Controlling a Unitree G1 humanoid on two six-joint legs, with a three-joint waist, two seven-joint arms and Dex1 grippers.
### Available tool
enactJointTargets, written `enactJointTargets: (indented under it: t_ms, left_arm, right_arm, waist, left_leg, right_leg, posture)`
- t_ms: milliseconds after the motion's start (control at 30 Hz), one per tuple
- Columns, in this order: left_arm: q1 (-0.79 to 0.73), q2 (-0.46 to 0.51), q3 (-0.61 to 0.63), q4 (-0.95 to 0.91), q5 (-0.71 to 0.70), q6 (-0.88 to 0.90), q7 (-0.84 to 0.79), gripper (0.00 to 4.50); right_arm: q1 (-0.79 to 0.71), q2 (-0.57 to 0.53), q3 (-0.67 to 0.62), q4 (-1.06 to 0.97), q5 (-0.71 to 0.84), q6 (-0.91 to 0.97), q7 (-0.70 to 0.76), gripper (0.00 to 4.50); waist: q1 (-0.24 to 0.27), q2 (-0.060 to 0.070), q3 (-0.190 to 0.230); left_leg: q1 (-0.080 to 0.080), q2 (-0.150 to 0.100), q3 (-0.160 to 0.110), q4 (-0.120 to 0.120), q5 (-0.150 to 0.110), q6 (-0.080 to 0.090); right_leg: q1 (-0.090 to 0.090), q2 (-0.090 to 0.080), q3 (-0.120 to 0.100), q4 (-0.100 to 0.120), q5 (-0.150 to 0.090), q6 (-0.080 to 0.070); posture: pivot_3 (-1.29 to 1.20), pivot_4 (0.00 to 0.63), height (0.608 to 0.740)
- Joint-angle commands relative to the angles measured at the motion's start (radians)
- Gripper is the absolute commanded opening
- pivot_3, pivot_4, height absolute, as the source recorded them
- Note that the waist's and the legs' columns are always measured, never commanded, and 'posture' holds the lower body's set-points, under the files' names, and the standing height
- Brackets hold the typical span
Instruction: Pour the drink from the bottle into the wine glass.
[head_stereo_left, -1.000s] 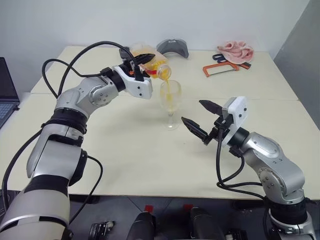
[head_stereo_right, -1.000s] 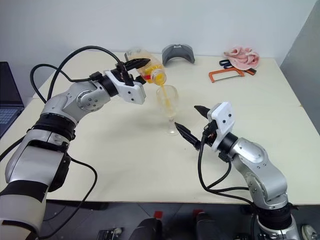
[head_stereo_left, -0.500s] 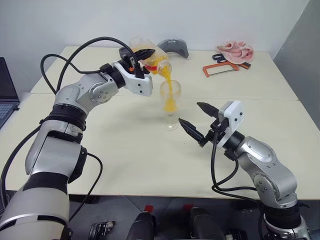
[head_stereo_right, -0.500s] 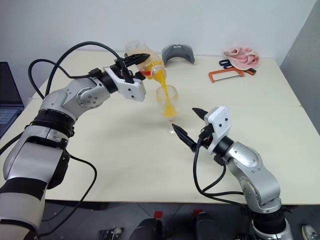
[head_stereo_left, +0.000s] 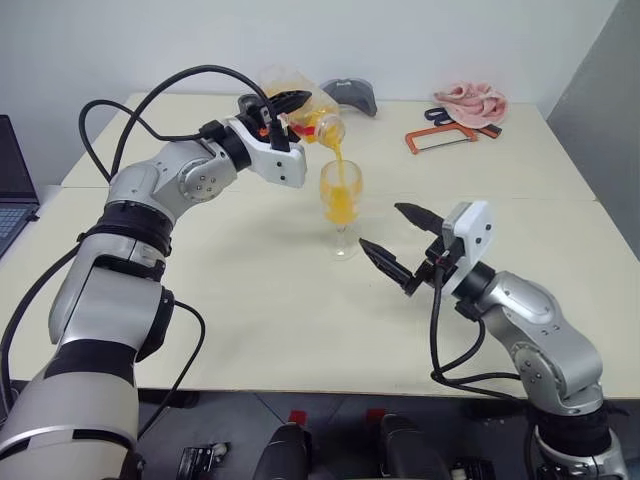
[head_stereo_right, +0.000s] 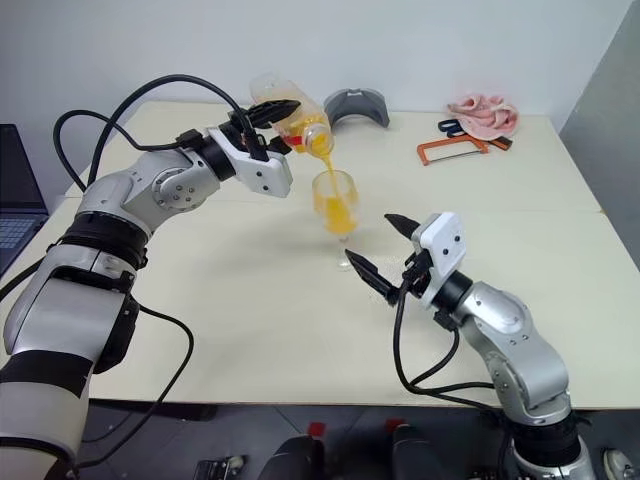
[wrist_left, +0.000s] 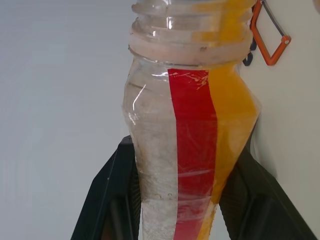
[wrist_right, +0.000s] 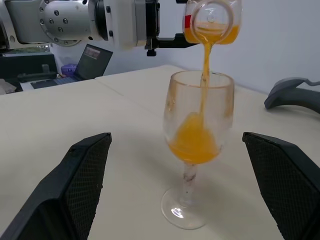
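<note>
Your left gripper (head_stereo_left: 285, 107) has its jaws clamped on the bottle (head_stereo_left: 300, 118), tipped mouth-down above the wine glass (head_stereo_left: 341, 208), which stands upright on the counter (head_stereo_left: 250, 300). The drink (wrist_right: 204, 60) streams into the bowl and pools there. Your right gripper (head_stereo_left: 404, 240) hovers just beside the glass, jaws wide apart, holding nothing.

Table (head_stereo_left: 250, 300) (cream) bearing wine glass (head_stereo_left: 340, 210)
</note>
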Motion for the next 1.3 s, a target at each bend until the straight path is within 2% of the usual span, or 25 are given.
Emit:
enactJointTargets:
  t_ms: [33, 1300]
  left_arm:
    - [-0.040, 0.019, 0.001, -0.009, 0.000, -0.006, 0.029, 1.67]
    - [-0.071, 0.030, -0.056, 0.040, 0.054, -0.003, 0.136, 1.67]
  right_arm:
    - [-0.020, -0.009, -0.019, -0.014, 0.021, -0.018, 0.020, 4.50]
    - [-0.003, 0.003, 0.012, -0.037, 0.035, 0.004, 0.005, 4.50]
  waist:
    - [0.000, 0.000, 0.000]
    - [0.000, 0.000, 0.000]
  left_leg:
    - [0.000, 0.000, 0.000, 0.000, 0.000, 0.000]
    - [-0.001, -0.001, 0.000, 0.010, -0.001, 0.002]
  right_leg:
    - [0.000, 0.000, 0.000, 0.000, 0.000, 0.000]
    - [-0.001, 0.000, 0.001, 0.011, 0.000, 0.000]
  posture:
    - [0.00, 0.150, 0.740]
    - [0.00, 0.150, 0.740]
